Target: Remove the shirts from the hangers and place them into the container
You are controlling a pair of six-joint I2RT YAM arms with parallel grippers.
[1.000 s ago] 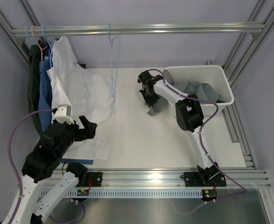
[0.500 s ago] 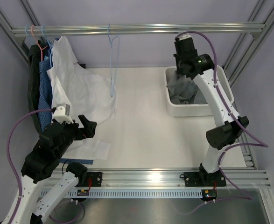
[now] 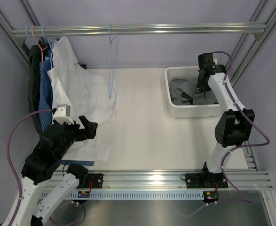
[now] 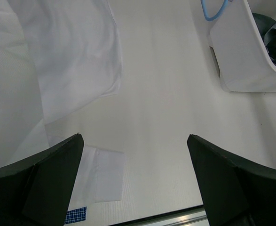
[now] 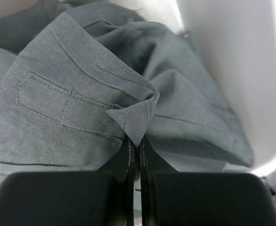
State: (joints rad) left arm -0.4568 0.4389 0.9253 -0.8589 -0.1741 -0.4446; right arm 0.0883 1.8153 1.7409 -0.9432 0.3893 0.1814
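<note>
Right fingers (image 5: pixel 185 197) are pinched tight on a fold of the grey shirt (image 5: pixel 81 89), down inside the container (image 3: pixel 194 112). Cloth lies directly below and ahead of the tips, with its bulk in the tub. Letting go there should drop it in, I reckon.

Left fingers (image 4: pixel 43 179) are spread wide, holding nothing, over the worktop (image 3: pixel 147 132) just beside the white shirt (image 3: pixel 81 89).

Other shirts are on hangers (image 3: pixel 43 40) at the far left end of the rail (image 3: pixel 175 29), long axis hanging down. Left arm is clearly nearer; right is well apart.
</note>
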